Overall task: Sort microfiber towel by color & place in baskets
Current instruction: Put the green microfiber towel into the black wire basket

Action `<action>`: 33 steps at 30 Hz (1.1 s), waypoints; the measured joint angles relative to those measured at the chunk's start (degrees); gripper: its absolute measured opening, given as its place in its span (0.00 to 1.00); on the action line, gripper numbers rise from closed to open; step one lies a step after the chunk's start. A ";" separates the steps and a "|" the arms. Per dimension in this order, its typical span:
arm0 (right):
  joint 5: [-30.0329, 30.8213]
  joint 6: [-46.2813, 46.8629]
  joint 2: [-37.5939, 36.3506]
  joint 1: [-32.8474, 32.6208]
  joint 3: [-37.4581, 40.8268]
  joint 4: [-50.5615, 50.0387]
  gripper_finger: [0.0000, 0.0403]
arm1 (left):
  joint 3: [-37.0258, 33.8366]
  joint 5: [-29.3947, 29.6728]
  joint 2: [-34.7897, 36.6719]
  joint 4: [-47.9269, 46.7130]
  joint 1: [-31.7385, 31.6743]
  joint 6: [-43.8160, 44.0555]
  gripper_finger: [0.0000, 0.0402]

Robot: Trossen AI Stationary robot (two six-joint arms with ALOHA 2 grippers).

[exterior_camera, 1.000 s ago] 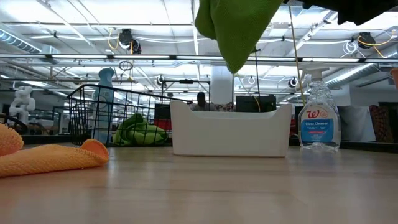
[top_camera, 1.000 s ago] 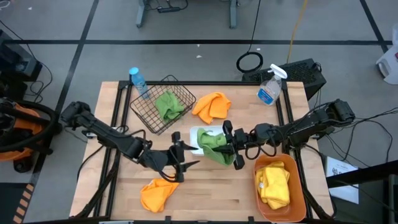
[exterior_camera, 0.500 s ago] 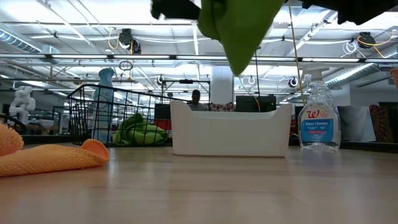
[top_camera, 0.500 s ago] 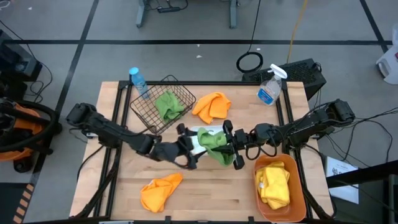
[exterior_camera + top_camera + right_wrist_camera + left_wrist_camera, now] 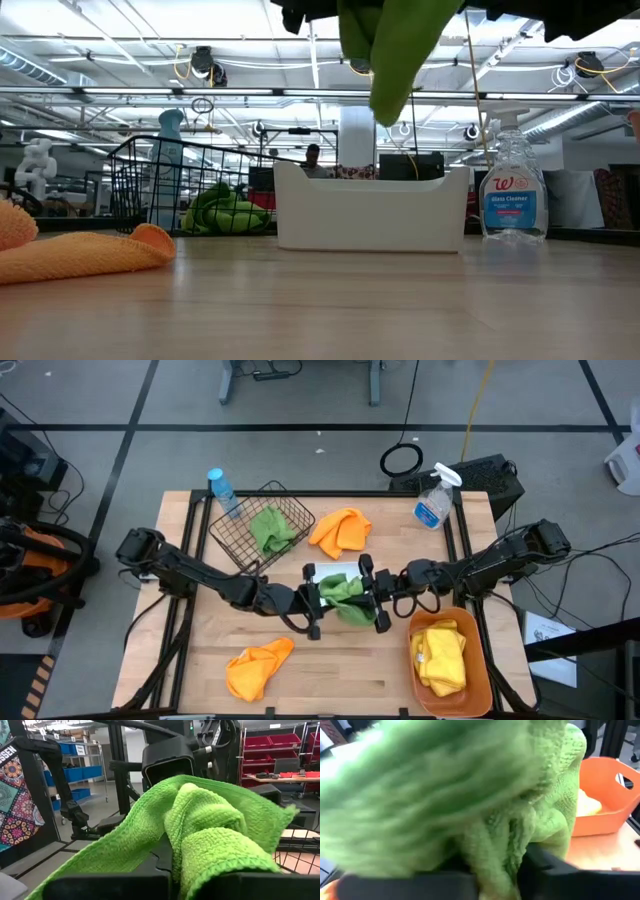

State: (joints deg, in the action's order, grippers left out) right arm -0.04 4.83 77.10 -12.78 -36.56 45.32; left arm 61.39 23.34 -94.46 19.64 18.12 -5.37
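Note:
A green towel (image 5: 345,596) hangs in the air over the white tray (image 5: 322,572), between my two grippers. My right gripper (image 5: 368,596) is shut on it from the table's right. My left gripper (image 5: 318,601) has come in from the left and is closing on its other side. In the low view the green towel (image 5: 395,50) dangles above the white tray (image 5: 370,210). The second green towel (image 5: 270,528) lies in the black wire basket (image 5: 235,545). Two yellow towels (image 5: 442,655) fill the orange tub (image 5: 480,670). One orange towel (image 5: 340,530) lies beyond the tray, another orange towel (image 5: 255,665) by the near edge. My left gripper is closing on a bunched fold of the green towel (image 5: 495,835) between its two fingers (image 5: 545,862), coming level from the table's left. The cloth bulges over the fingers and hides the pads. My right gripper pinches the opposite, bunched part of the towel (image 5: 200,845) between its fingers (image 5: 115,887), level from the table's right, in several layers. The towel is lifted clear, and its loose end (image 5: 390,100) hangs slack below.
A clear spray bottle (image 5: 432,502) stands at the far right, and a blue bottle (image 5: 222,490) stands behind the wire basket. Bare wood lies along the near edge between the orange towel and the tub. A person shows far off in the room (image 5: 314,156).
My left gripper has moved toward the table's right, from above the near orange towel to the green towel held by my right gripper. The towel's hanging end has shifted a little to the right in the low view. My right gripper has kept still.

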 joint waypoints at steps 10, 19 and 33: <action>7.66 5.98 -2.16 -0.15 0.00 -14.05 0.22 | 0.02 -0.14 7.28 -21.14 -0.11 2.55 0.06; 15.19 5.06 -9.49 -2.88 0.00 -24.24 0.50 | 0.15 -8.39 18.46 -42.10 -2.63 11.78 0.03; 17.39 -22.49 12.45 -12.61 -9.25 1.03 0.55 | 0.15 -11.33 21.75 -49.16 -5.04 17.77 0.03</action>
State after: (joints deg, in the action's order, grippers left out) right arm 17.34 -17.66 89.55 -25.39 -45.80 46.36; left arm 61.54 12.01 -72.71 -29.52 13.08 12.40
